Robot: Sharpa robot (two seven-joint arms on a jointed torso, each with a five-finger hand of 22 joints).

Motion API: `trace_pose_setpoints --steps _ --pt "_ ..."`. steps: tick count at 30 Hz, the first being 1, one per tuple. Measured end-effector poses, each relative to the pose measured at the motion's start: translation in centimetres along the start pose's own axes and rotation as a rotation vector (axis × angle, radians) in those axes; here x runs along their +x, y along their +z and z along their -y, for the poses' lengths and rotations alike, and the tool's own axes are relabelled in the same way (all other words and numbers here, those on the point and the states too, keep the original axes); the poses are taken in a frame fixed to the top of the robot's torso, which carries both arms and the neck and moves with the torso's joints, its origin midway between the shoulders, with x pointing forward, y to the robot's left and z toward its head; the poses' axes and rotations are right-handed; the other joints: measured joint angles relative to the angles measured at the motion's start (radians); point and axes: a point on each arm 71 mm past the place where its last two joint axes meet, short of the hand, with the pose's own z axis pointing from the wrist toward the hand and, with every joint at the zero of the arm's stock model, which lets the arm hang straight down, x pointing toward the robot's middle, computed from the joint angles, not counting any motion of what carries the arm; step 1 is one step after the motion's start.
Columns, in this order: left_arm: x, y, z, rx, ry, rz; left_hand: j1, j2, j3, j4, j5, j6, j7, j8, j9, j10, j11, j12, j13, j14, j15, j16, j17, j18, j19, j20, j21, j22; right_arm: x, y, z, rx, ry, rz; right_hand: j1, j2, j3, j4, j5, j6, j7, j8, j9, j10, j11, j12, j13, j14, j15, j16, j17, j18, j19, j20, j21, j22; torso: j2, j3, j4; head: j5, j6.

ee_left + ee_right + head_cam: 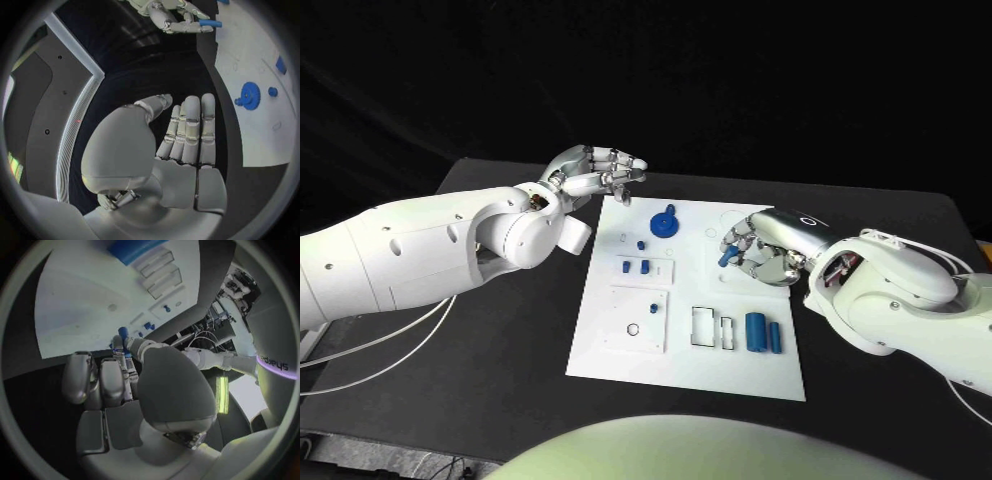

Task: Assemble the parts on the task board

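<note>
Head view: even overhead light, dark backdrop, board (689, 345) bright white against the matte black table (488, 340). Soft shadows. Wrist views: strong fisheye bending, dark vignette rim, sheen on the hands' silver shells.

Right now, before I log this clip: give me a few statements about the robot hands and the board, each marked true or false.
1. The right robot hand holds a small blue peg. True.
2. The left robot hand grips the blue gear. False: it holds nothing, and the gear lies on the task board.
3. Two blue cylinders lie side by side on the board's right part. True.
4. The task board lies on a white table. False: the table is black.
</note>
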Motion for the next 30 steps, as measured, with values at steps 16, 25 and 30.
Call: trace_pose_setpoints --steps 16,25,30 --pt "0.7 0.4 -0.1 0.001 -0.006 -0.014 0.0 0.0 0.0 0.0 0.0 0.0 0.0 0.0 0.0 0.0 0.0 0.0 0.0 0.0 0.0 0.004 0.0 0.0 0.0 0.0 0.0 0.0 2.4 1.6 -7.6 -0.201 0.077 -0.015 -0.014 -0.015 -0.003 -0.003 0.0 -0.003 -0.001 0.042 0.0 0.0 0.0 0.0 0.001 0.0 0.0 0.0 0.006 0.0 0.0 0.0 0.004 0.0 0.0 -0.0007 -0.0001 0.012 0.002" --pt "1.0 0.7 -0.1 0.002 -0.009 -0.021 0.0 0.0 0.0 0.0 0.0 0.0 0.0 0.0 0.0 0.0 0.0 0.0 0.0 0.0 0.0 0.004 0.001 0.0 0.0 0.0 0.0 0.0 4.5 2.5 -9.9 -0.27 0.095 -0.04 -0.021 -0.018 -0.003 -0.003 0.005 -0.006 -0.001 0.059 0.0 0.0 0.0 0.0 0.002 0.0 0.0 0.0 0.008 0.0 0.0 0.0 0.004 0.0 0.002 0.0028 0.0046 0.03 -0.002" --pt "1.0 0.8 -0.2 0.001 -0.008 -0.019 0.0 0.0 0.0 0.0 0.0 0.0 0.0 0.0 0.0 0.0 0.0 0.0 0.0 0.0 0.0 0.004 0.001 0.0 0.0 0.0 0.0 0.0 5.9 2.6 -10.3 -0.279 0.108 -0.058 -0.037 -0.016 -0.007 -0.007 0.009 -0.008 -0.002 0.059 0.0 0.0 0.0 0.0 0.002 0.0 0.0 0.0 0.011 0.0 0.0 0.0 0.004 0.0 0.003 0.0038 0.0041 0.038 -0.005"
